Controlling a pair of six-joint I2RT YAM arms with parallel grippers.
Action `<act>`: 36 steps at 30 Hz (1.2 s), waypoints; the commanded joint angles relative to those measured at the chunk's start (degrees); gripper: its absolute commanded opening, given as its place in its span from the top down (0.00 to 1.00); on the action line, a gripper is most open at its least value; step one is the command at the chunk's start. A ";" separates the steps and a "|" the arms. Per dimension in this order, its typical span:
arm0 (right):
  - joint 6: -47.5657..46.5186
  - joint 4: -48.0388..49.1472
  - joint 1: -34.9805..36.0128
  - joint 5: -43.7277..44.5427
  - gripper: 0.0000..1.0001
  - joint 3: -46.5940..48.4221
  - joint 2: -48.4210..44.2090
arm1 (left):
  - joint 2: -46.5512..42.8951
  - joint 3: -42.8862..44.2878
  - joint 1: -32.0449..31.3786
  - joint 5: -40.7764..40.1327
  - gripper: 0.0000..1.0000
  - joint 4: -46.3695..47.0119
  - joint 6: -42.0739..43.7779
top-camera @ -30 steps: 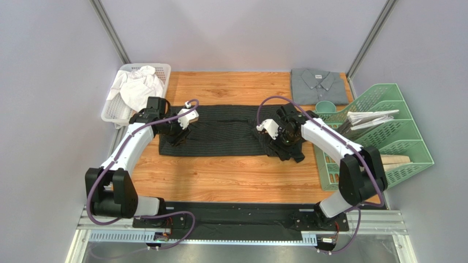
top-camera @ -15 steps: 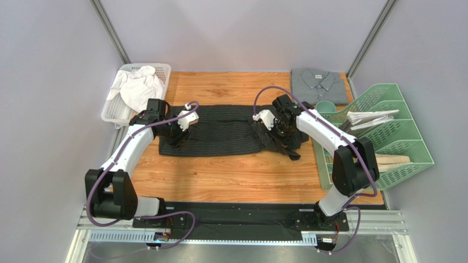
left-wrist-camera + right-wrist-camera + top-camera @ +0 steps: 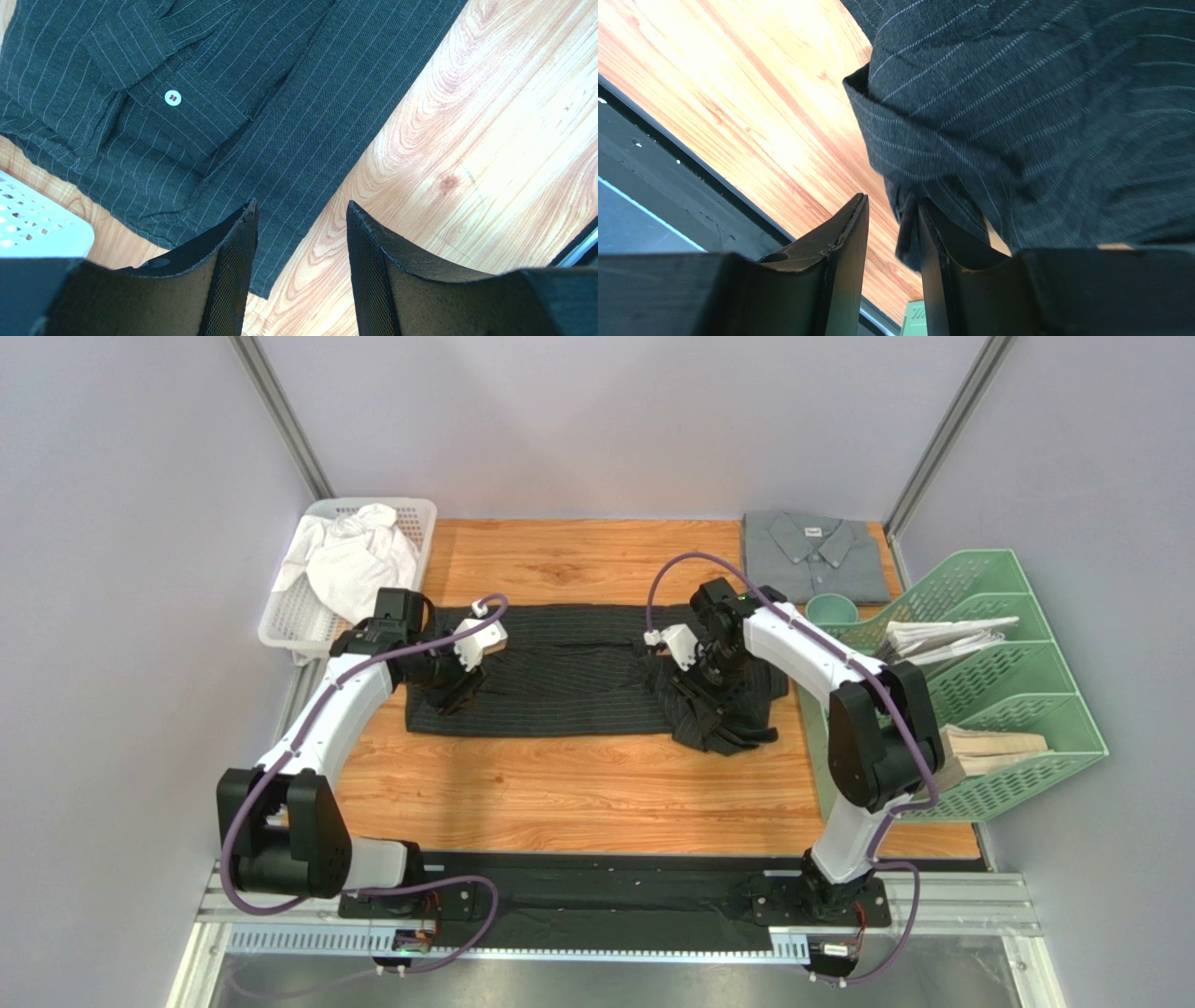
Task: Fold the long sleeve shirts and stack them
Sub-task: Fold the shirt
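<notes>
A wooden bench (image 3: 589, 784) with a strong orange grain fills the middle of the overhead view. At its far left corner stands a white slotted plastic basket (image 3: 281, 623) holding a crumpled white cloth (image 3: 351, 553) – a corner of that basket also shows low on the left in the left wrist view (image 3: 28, 224). Along the right edge sits a green tiered rack (image 3: 1045, 707), with folded papers (image 3: 947, 636) in an upper tier and something tan (image 3: 1003, 746) lower down. A small green cup (image 3: 831, 609) stands just beside the rack's far left end. A black strip (image 3: 617, 875) runs along the near edge – in front of it, a metal rail (image 3: 617, 935). Grey walls and two slanted metal posts (image 3: 281, 420) close the space.
</notes>
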 commanded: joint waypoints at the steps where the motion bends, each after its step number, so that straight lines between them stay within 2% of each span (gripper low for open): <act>1: 1.62 -0.09 -0.52 -1.83 0.61 -1.07 0.96 | -1.12 0.03 0.03 1.47 0.44 -0.29 0.97; 3: 1.35 0.09 -0.70 -1.66 0.59 -2.48 -0.52 | -1.38 -0.32 0.03 1.38 0.44 -0.29 1.24; 5: 1.26 0.62 -0.70 -1.13 0.65 -4.32 -1.32 | -1.47 -0.76 0.03 1.56 0.44 -0.03 1.50; 6: 1.26 0.53 -0.70 -1.30 0.75 -4.50 -1.76 | -1.47 -0.94 0.03 1.73 0.44 -0.11 1.33; 7: 1.18 -1.21 -0.70 -2.87 0.93 -3.55 -1.85 | -1.30 -0.85 0.03 1.82 0.44 -0.02 1.24; 8: 0.92 -2.71 -0.78 -4.72 1.00 -2.32 -2.29 | -1.21 -0.85 0.03 2.08 0.44 -0.11 1.15; 11: 0.12 -9.56 -2.45 -16.57 1.00 3.04 -4.83 | -1.21 -0.59 0.03 3.57 0.46 -1.51 2.46; 12: 0.03 -11.06 -2.89 -23.13 1.00 4.10 -5.36 | -1.38 -0.33 0.03 3.84 0.46 -2.04 2.99; 14: 0.82 -14.49 -3.77 -29.49 1.00 6.47 -6.77 | -1.82 -0.24 0.03 4.19 0.46 -2.74 3.87; 15: 1.70 -14.68 -3.95 -34.39 1.00 7.00 -6.95 | -2.00 -0.15 0.03 4.28 0.46 -2.84 4.14; 17: 6.06 -13.02 -4.47 -37.59 1.00 9.02 -6.51 | -1.83 0.20 0.03 4.20 0.46 -2.84 4.14; 18: 8.01 -9.18 -4.91 -39.26 1.00 9.73 -6.08 | -1.22 0.73 0.03 4.28 0.46 -2.66 3.79; 21: 16.00 -2.13 -7.63 -37.53 1.00 14.55 -2.22 | 0.71 2.31 0.03 3.84 0.46 -2.57 1.43; 23: 16.90 1.48 -8.87 -34.11 1.00 19.46 2.34 | 1.25 2.66 0.03 3.84 0.46 -2.22 0.72; 24: 17.00 2.54 -9.83 -31.74 1.00 24.80 4.02 | 1.51 2.58 0.03 3.93 0.46 -1.96 0.10; 26: 16.56 2.38 -10.28 -29.88 1.00 30.10 8.84 | 1.52 2.58 0.03 3.23 0.46 -0.65 -0.43; 27: 16.04 0.89 -10.28 -29.00 1.00 35.87 10.26 | 1.78 2.58 0.03 2.88 0.46 -0.12 -0.78; 31: 15.59 -1.23 -10.10 -29.52 1.00 45.21 14.23 | 2.57 2.75 0.12 1.47 0.46 2.34 -3.32; 36: 15.33 4.72 -8.87 -25.23 1.00 44.89 12.04 | 2.22 2.32 0.21 2.88 0.46 4.10 -6.58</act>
